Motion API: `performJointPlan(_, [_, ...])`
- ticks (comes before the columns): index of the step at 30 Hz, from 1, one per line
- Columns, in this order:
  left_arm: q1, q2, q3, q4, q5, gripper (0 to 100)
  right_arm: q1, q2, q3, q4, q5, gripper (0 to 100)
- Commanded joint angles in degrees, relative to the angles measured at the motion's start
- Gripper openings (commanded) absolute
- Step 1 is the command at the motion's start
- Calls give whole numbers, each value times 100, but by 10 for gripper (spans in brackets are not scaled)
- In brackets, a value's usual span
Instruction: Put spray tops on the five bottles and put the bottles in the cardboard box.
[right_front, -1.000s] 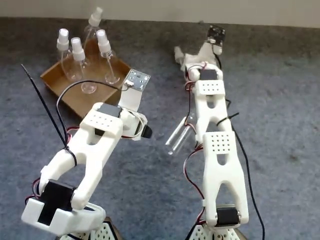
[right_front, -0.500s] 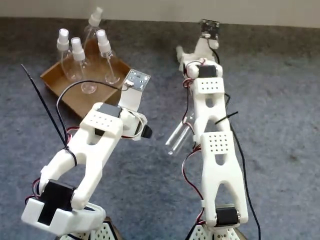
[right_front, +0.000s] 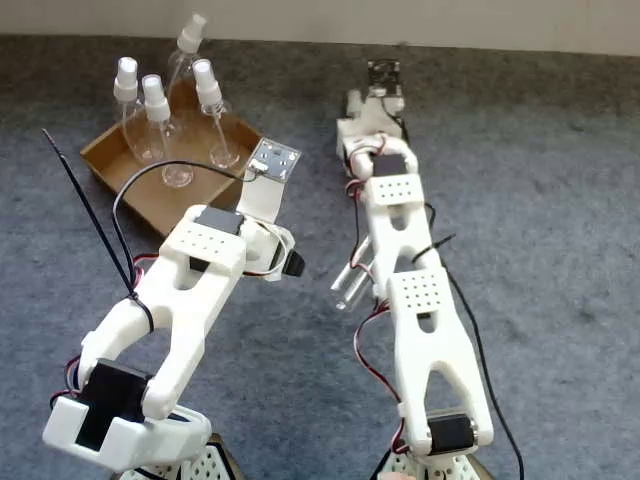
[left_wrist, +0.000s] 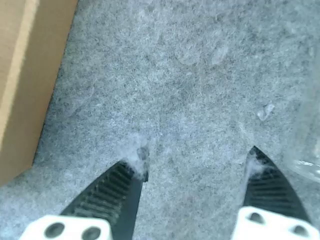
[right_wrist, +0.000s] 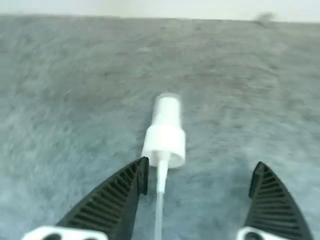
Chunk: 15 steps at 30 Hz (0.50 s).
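While four topped bottles (right_front: 152, 122) stand in the box (right_front: 100, 158), we see the fifth bottle (right_front: 350, 278) lying uncapped on the carpet (right_front: 560, 200) between the arms. The left gripper (left_wrist: 198, 152) hangs beside the box, jaws spread. The right gripper (right_wrist: 201, 167), jaws apart, is nearer the top (right_wrist: 164, 137). It lies just ahead, head pointing away, tube trailing back between the jaws.
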Motion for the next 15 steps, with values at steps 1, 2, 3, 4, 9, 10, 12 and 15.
performJointPlan(1, [-13, -40, -48, -88, -53, 274, -92, 31, -207, -303, 571, 300])
performJointPlan(2, [-13, -40, -48, -88, -53, 274, -92, 92, -215, -303, 615, 300])
performJointPlan(3, [-4, -40, -48, -97, -53, 274, -84, 145, -242, -303, 615, 299])
performJointPlan(4, [-4, -40, -48, -97, -53, 274, -66, 180, -251, -303, 615, 292])
performJointPlan(9, [-13, -40, -48, -97, -53, 274, 22, 242, -251, -312, 624, 176])
performJointPlan(10, [-13, -40, -48, -97, -53, 274, 31, 242, -259, -312, 624, 152])
performJointPlan(12, [-13, -40, -48, -97, -53, 274, 101, 242, -259, -312, 624, 107])
performJointPlan(15, [-13, -40, -48, -97, -53, 274, 295, 242, -259, -312, 624, 45])
